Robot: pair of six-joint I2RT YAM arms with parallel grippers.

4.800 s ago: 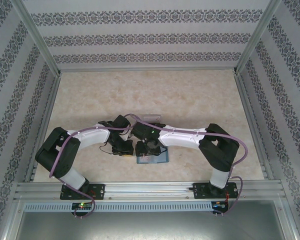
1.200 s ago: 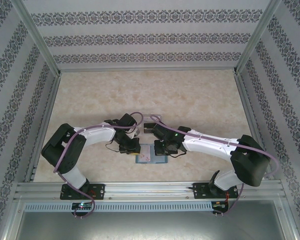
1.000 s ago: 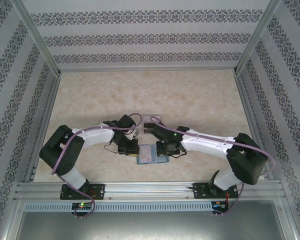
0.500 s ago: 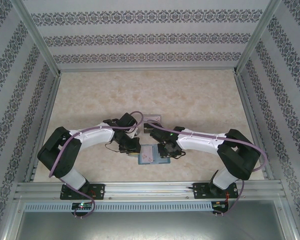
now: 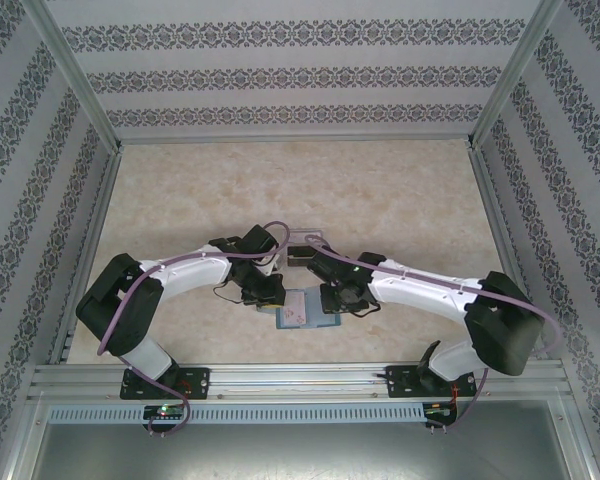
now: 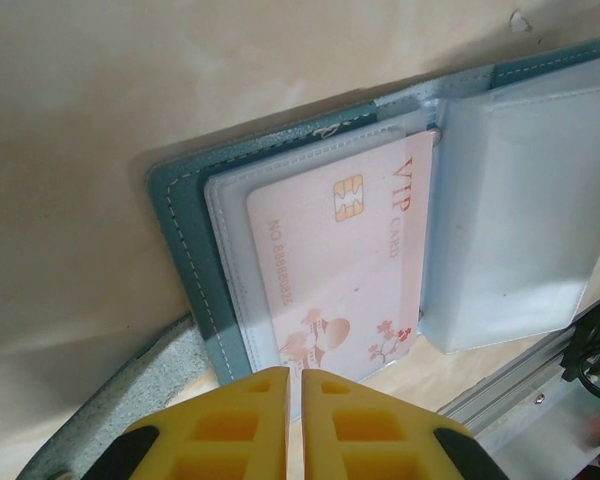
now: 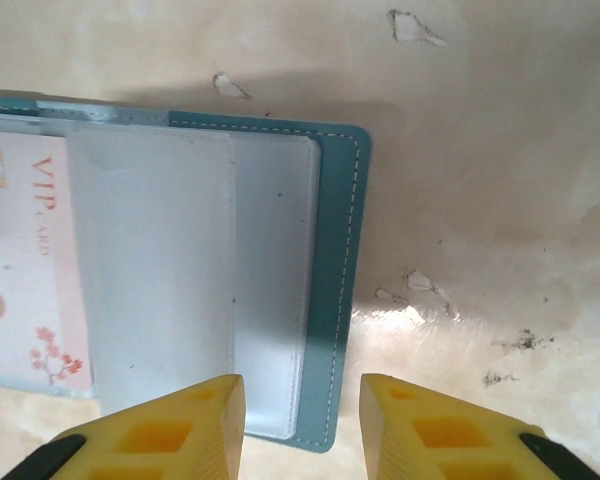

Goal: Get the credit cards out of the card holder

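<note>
Against half a second back, the left arm [image 5: 185, 272] has barely shifted, while the right arm [image 5: 420, 290] has swung its elbow out to the right. The left gripper [image 6: 295, 372] has its yellow fingers pressed together over the near edge of the wallet [image 6: 185, 270], which lies open and flat on the table [image 5: 380, 190] between the two arms: teal outside with pale stitching, clear sleeves [image 6: 520, 210] inside, a pink-white card [image 6: 340, 270] marked VIP with a gold chip tucked in the left one. The right gripper [image 7: 302, 385] stands spread above the wallet's right edge
</note>
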